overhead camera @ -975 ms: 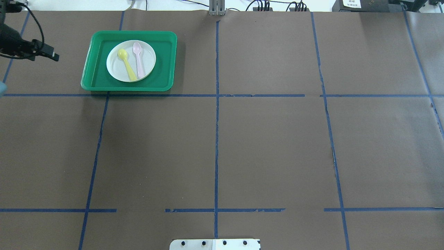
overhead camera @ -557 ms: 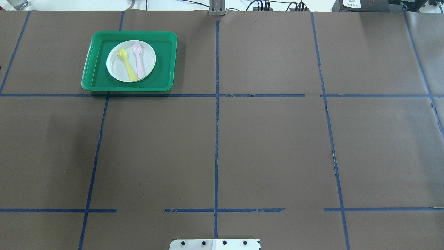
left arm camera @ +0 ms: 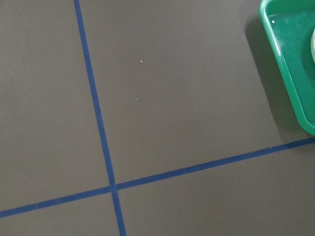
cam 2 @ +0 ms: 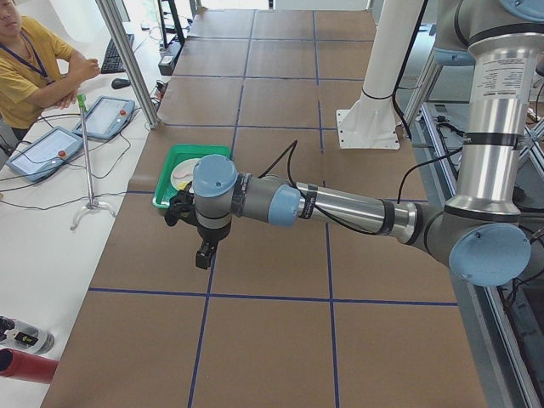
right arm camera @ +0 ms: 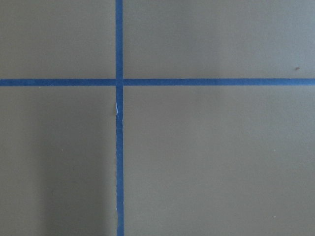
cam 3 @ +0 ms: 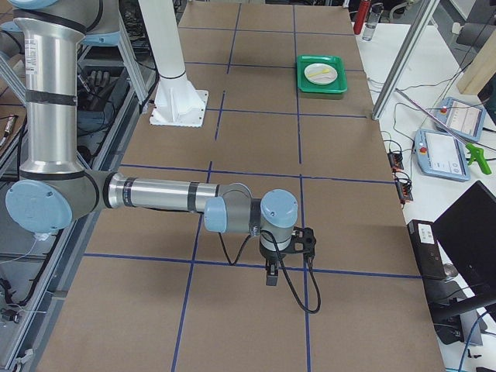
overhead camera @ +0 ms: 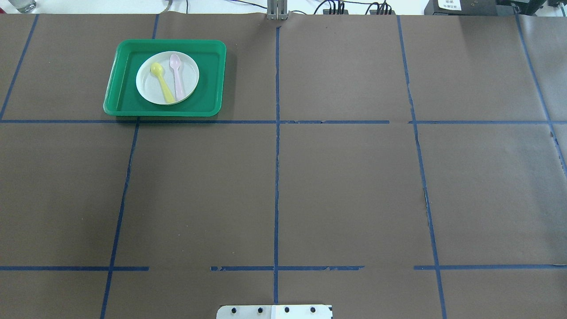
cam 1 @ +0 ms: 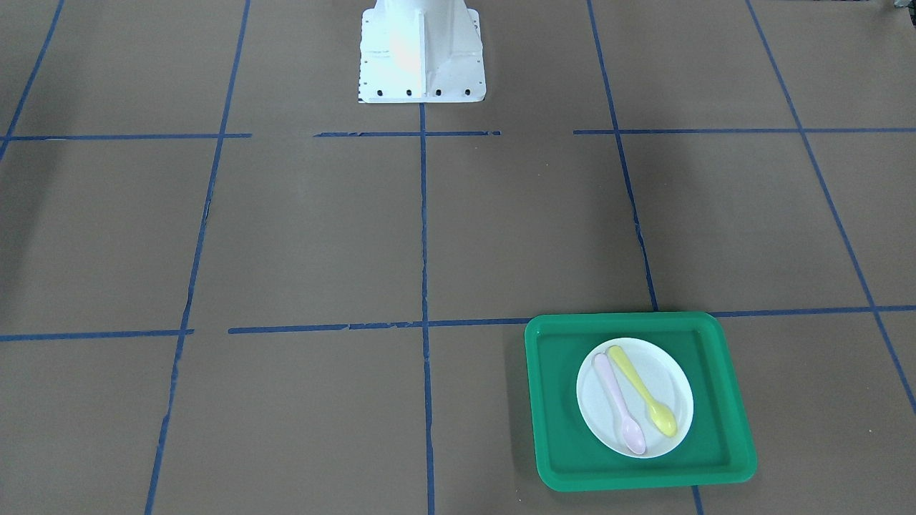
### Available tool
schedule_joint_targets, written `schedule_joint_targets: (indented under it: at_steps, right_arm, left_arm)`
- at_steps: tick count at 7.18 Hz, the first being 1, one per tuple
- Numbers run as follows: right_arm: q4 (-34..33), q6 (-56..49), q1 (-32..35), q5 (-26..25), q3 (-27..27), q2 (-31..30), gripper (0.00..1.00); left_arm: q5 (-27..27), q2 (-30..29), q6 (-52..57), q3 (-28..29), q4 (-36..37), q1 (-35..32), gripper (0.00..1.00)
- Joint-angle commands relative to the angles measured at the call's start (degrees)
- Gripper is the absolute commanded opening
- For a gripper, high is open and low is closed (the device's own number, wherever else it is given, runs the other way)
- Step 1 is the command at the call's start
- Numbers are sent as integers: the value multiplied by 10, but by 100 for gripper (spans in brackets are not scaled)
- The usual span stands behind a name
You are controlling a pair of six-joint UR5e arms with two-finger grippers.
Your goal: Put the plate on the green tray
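The green tray (overhead camera: 212, 79) sits on the brown table at the far left of the overhead view. A white plate (overhead camera: 190, 75) lies flat inside it, carrying a yellow spoon (overhead camera: 163, 86) and a pink spoon (overhead camera: 177, 75). The tray (cam 1: 558, 400) and plate (cam 1: 673, 379) also show in the front view. My left gripper (cam 2: 204, 253) shows only in the exterior left view, hanging above the table beside the tray (cam 2: 167, 183); I cannot tell if it is open. My right gripper (cam 3: 271, 275) shows only in the exterior right view, far from the tray (cam 3: 322, 85); its state is unclear.
The left wrist view shows the tray's corner (left arm camera: 290, 59) at the right edge. The white robot base (cam 1: 421, 50) stands at the table's near edge. An operator (cam 2: 34, 68) sits beside the table, with a metal pole (cam 2: 127, 59) at the table edge.
One second ago my left gripper showed at the overhead view's left edge, left of the tray. It has since left that view. Tray, plate and spoons have not moved.
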Motion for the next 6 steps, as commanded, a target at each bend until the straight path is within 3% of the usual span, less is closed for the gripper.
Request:
schedule_joint_targets:
  at_steps: [1, 5, 6]
  right_arm:
    - [0, 0, 0, 0, -1, 0, 100]
    - [0, 0, 0, 0, -1, 0, 100]
    - [0, 0, 0, 0, 0, 0, 100]
  left_arm:
    - [4, 13, 29, -38, 97, -32, 100]
    - [-3, 95, 34, -35, 48, -30, 100]
    - [1, 87, 32, -27, 22, -29, 100]
